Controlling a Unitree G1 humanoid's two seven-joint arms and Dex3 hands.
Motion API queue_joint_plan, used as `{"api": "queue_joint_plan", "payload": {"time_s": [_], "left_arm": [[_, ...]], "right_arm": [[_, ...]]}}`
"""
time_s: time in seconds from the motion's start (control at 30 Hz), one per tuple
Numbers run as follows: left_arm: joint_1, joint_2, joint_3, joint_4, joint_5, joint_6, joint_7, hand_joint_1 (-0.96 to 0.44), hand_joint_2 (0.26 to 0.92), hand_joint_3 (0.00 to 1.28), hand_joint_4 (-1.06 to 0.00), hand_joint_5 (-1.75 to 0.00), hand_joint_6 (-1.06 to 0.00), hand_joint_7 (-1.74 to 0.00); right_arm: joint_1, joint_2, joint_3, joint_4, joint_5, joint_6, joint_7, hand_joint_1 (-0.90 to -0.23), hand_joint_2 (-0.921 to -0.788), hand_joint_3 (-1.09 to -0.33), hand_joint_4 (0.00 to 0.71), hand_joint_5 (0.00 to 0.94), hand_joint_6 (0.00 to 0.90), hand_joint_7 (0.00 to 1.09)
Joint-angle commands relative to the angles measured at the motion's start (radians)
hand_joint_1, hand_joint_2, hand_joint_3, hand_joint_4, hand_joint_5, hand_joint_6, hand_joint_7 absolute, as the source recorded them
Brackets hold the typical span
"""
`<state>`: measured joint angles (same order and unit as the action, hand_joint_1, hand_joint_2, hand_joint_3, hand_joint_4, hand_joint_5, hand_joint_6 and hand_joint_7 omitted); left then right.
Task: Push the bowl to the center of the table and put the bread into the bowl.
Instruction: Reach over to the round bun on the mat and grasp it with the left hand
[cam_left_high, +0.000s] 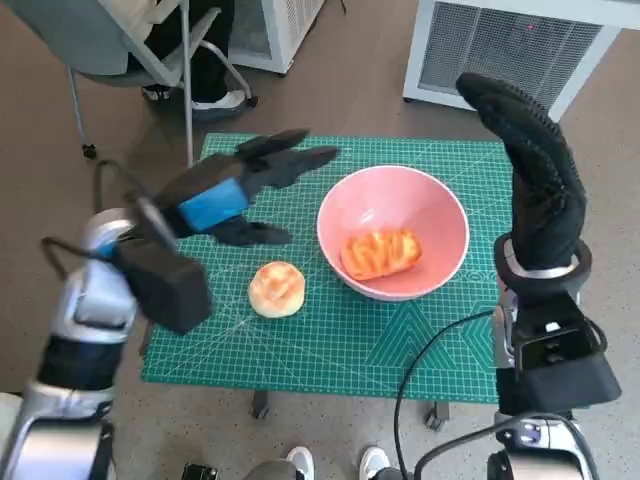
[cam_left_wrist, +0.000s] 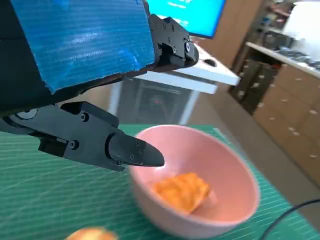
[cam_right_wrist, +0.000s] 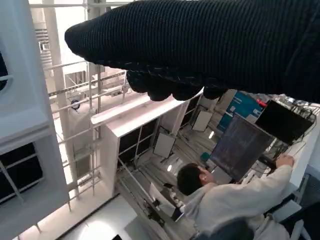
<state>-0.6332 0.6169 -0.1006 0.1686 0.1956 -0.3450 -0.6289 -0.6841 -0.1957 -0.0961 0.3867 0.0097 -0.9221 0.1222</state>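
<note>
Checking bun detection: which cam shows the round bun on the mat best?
Head view: the whole bun shows, on the green mat left of the pink bowl. Left wrist view catches only a blurred sliver at the picture's edge. Right wrist view misses it.

1. In the left wrist view the round bun (cam_left_wrist: 90, 234) is cut off by the picture's edge; only a blurred sliver of its top shows.
2. The pink bowl (cam_left_wrist: 235, 200) is soft with blur there, and the orange bread (cam_left_wrist: 182, 191) inside it shows no clear outline.
3. The left hand (cam_left_high: 235, 195) hides part of the green mat (cam_left_high: 330, 345) on the desk's left side.
4. The right hand (cam_right_wrist: 200, 45) is only a dark band in its own wrist view; how its fingers lie cannot be told there.
5. The seated person (cam_right_wrist: 235, 200) is partly cut off by that picture's edge.
</note>
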Motion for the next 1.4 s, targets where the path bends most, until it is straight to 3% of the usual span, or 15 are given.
{"api": "queue_joint_plan", "payload": {"time_s": [0.03,0.37,0.77,1.03,1.4], "left_arm": [[0.06,0.038,0.015,-0.067,-0.008,0.026,-0.017,-0.25,0.914,0.02,-0.23,-0.05,-0.34,-0.1],[0.14,0.064,0.013,-0.1,0.028,0.017,0.001,-0.27,0.909,0.0,-0.25,-0.03,-0.36,-0.09],[0.17,0.022,-0.06,-0.016,0.066,0.018,0.002,-0.26,0.902,0.01,-0.25,-0.01,-0.36,-0.05],[0.159,0.0,-0.109,0.061,0.094,0.019,0.004,-0.25,0.908,0.01,-0.22,0.0,-0.34,-0.03],[0.099,-0.022,-0.189,0.223,0.171,0.063,-0.012,-0.27,0.908,0.0,-0.2,0.0,-0.31,-0.01]], "right_arm": [[0.018,-0.012,0.005,0.005,0.024,0.014,0.019,-0.595,-0.921,-0.728,0.286,0.0,0.016,0.69],[0.009,-0.008,0.011,0.011,0.038,0.019,0.033,-0.588,-0.921,-0.729,0.286,0.0,0.012,0.69],[0.004,-0.007,0.016,0.014,0.057,0.022,0.054,-0.592,-0.921,-0.724,0.286,0.0,0.007,0.68],[0.004,-0.013,0.017,0.013,0.069,0.025,0.065,-0.593,-0.921,-0.724,0.286,0.0,0.005,0.67],[0.011,-0.02,0.015,0.0,0.064,0.033,0.07,-0.587,-0.921,-0.725,0.286,0.0,0.006,0.67]]}}
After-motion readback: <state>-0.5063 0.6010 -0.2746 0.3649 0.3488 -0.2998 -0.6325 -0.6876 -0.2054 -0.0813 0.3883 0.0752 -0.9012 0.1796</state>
